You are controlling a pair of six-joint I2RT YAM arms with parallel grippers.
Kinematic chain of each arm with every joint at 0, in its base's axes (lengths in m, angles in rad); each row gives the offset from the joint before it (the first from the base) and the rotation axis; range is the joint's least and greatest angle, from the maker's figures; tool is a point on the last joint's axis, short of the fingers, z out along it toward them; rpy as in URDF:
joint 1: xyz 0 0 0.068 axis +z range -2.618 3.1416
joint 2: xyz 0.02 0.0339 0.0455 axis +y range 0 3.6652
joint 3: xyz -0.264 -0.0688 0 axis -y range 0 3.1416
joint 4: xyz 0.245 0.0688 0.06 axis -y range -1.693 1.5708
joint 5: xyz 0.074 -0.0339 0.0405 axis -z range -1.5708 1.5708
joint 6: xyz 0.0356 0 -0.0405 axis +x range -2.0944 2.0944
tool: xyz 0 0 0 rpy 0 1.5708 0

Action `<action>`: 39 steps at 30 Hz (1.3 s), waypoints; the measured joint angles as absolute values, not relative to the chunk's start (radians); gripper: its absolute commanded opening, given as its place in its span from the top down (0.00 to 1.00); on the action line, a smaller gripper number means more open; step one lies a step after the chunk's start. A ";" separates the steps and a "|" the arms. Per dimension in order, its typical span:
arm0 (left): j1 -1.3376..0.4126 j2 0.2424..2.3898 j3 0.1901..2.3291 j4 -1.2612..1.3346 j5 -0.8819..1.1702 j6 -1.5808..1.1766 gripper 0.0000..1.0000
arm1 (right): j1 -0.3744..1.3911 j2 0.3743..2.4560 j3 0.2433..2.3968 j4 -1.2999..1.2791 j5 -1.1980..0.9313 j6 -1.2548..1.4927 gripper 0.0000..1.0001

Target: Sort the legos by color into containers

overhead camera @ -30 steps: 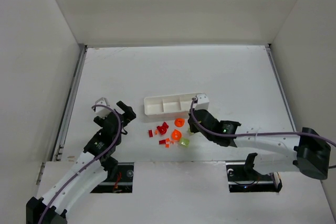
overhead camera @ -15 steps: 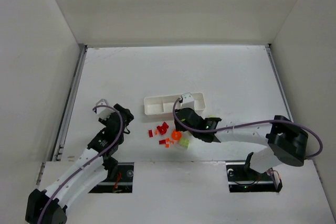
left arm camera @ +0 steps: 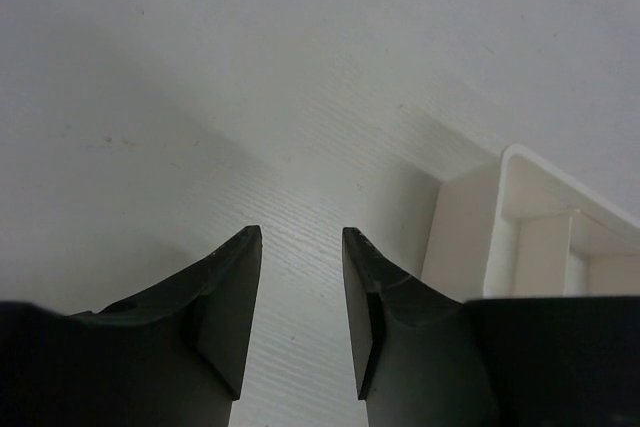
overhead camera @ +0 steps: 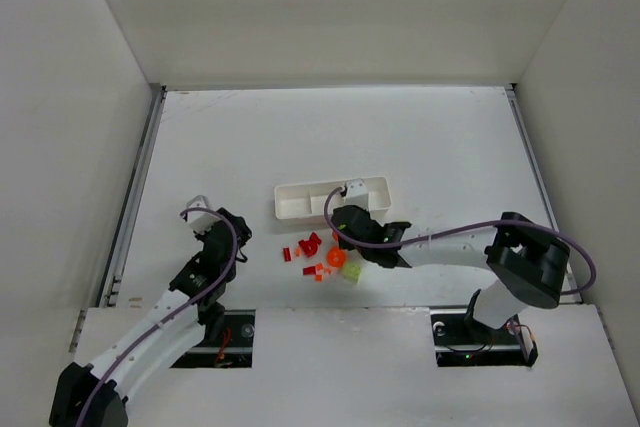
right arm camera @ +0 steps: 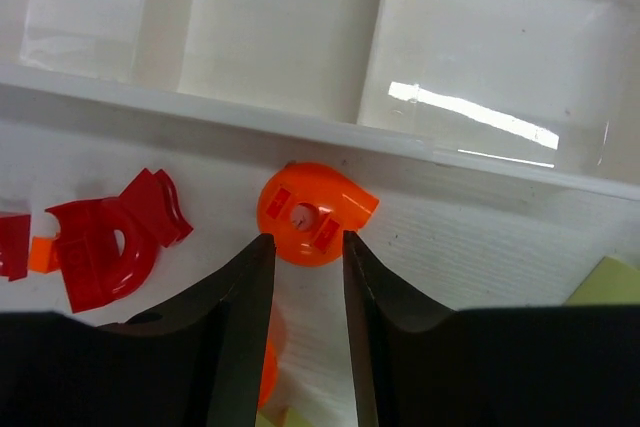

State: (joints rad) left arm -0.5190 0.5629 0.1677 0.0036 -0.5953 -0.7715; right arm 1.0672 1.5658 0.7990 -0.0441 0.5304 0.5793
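White table (right arm camera: 480,247) is bearing a likely light, slick orange lego (right arm camera: 310,215) (pinch across its rim, probably) just beyond the right gripper (right arm camera: 307,240), parted and empty.

The white tabletop (overhead camera: 400,137) carries one long white tray (overhead camera: 295,211) with three compartments, lying crosswise near the middle. The loose pieces lie on the tabletop in front of the tray. A round orange piece (right arm camera: 308,215) sits just beside the tray's front wall. A red curved piece (right arm camera: 105,247) lies to its left, with further red pieces (overhead camera: 308,244) around it. A yellow-green piece (overhead camera: 351,273) and small orange bits (overhead camera: 320,272) lie nearer the front edge.
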 measured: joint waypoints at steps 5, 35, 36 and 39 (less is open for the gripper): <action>-0.529 0.452 0.132 0.042 -0.592 -0.734 0.59 | 1.041 1.598 0.799 -0.044 0.543 0.592 0.64; -0.546 0.515 0.106 0.169 -0.583 -0.715 0.49 | 1.060 1.617 1.083 -0.013 0.494 0.508 0.85; -0.545 0.515 0.106 0.169 -0.582 -0.715 0.49 | 1.060 1.661 1.120 -0.005 0.485 0.499 0.85; -0.543 0.511 0.104 0.174 -0.580 -0.715 0.49 | 1.060 1.762 1.188 0.010 0.463 0.482 0.84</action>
State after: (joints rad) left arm -0.5430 0.5114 0.1040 0.1741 -0.5804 -0.7147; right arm 1.0599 1.7622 1.1885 0.0097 0.4629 0.4816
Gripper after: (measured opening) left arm 0.506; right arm 0.160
